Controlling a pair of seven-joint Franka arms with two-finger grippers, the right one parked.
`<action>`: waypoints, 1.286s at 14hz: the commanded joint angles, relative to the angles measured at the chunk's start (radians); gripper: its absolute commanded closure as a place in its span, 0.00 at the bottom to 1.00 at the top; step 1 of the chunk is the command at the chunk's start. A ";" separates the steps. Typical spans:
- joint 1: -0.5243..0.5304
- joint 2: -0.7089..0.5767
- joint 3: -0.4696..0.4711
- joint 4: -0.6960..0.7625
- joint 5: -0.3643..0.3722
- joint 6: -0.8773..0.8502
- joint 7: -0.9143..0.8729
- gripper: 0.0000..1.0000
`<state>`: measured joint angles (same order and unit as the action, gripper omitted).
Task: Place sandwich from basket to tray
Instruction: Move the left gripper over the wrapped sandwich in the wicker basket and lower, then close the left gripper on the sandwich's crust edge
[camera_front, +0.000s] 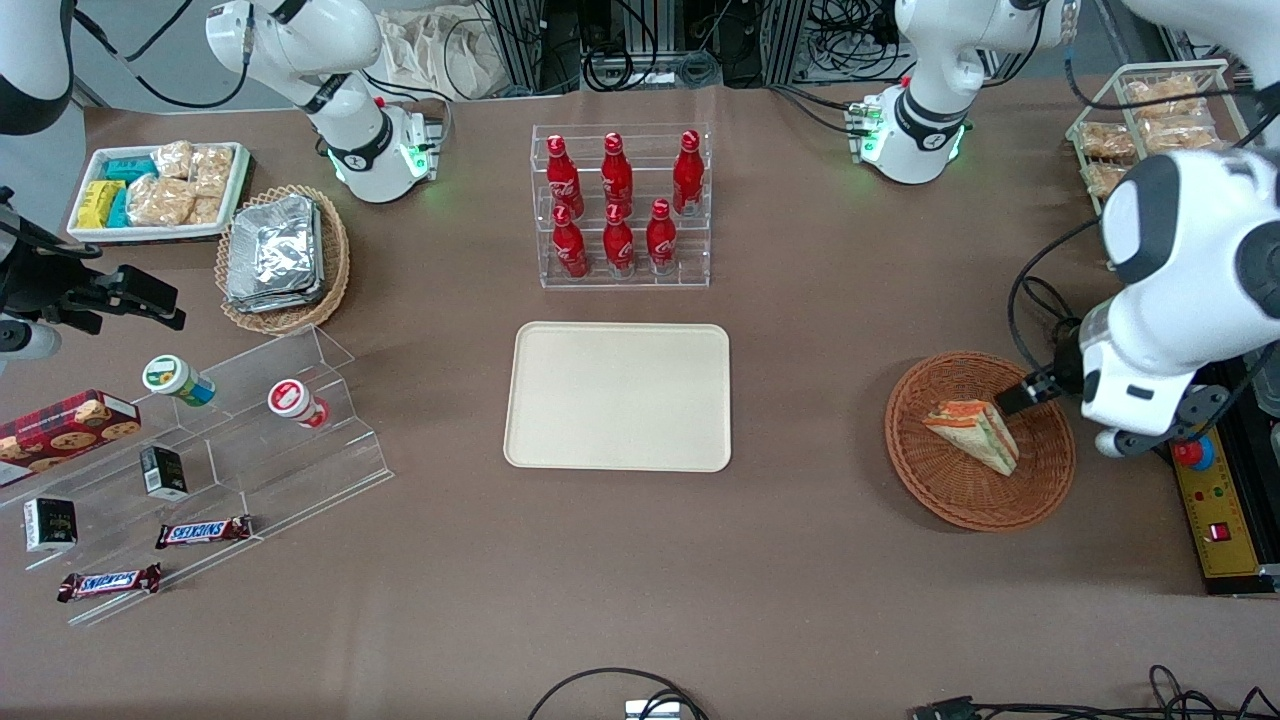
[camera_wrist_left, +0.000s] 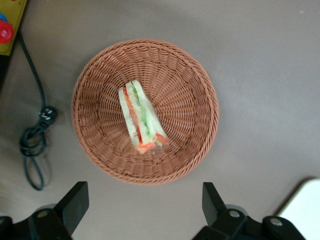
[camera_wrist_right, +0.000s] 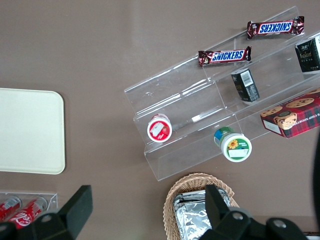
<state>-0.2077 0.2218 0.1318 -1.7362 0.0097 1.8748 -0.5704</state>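
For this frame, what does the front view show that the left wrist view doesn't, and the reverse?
Of the two, only the front view shows the rack of red bottles, the tan basket of foil packets and the whole tray, which holds nothing. Only the left wrist view shows the basket's whole rim; both show the gripper above the table, plus a coiled black cable. Both show the sandwich lying in the basket, untouched.
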 joint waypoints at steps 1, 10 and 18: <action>0.007 0.022 -0.001 -0.100 0.015 0.145 -0.106 0.00; 0.007 0.122 0.031 -0.255 0.015 0.368 -0.212 0.00; 0.007 0.165 0.029 -0.295 0.010 0.478 -0.221 0.46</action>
<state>-0.2028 0.3912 0.1634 -2.0254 0.0102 2.3404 -0.7745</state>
